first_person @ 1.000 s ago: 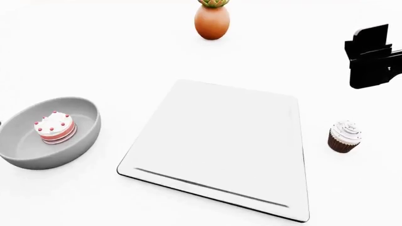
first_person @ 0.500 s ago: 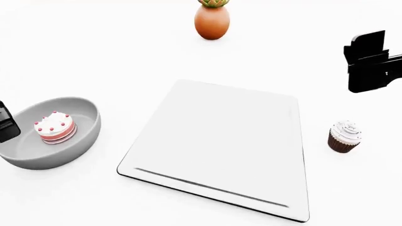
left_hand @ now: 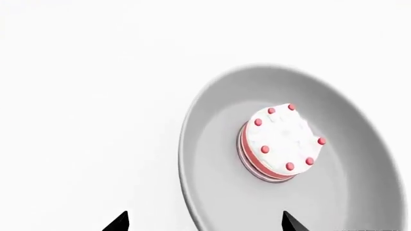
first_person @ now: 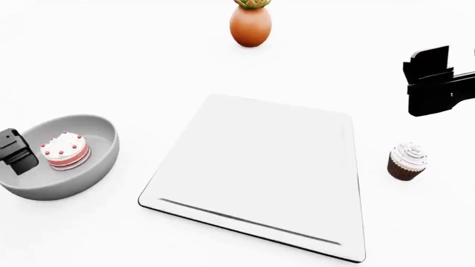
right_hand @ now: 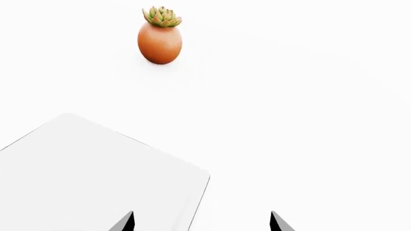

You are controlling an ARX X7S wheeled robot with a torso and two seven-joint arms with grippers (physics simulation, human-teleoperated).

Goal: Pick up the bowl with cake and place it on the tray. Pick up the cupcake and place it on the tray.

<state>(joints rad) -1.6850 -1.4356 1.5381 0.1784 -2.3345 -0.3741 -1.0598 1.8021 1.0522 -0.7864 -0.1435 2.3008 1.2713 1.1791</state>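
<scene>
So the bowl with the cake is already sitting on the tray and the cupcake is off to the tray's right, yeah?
Not quite. In the head view the bowl with the cake sits on the table left of the tray, not on it. The cupcake is right of the tray, as you said.

Around the tray (first_person: 260, 167), the bowl lies to the left and the cupcake to the right; only the potted succulent (first_person: 250, 23) stands well beyond its far edge.

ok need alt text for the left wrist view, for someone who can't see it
A grey bowl on a plain white surface holds a small white-frosted cake with red dots and pink-red layers. Two dark fingertips of the open left gripper show at the picture's edge, one on each side of the bowl's near rim.
</scene>
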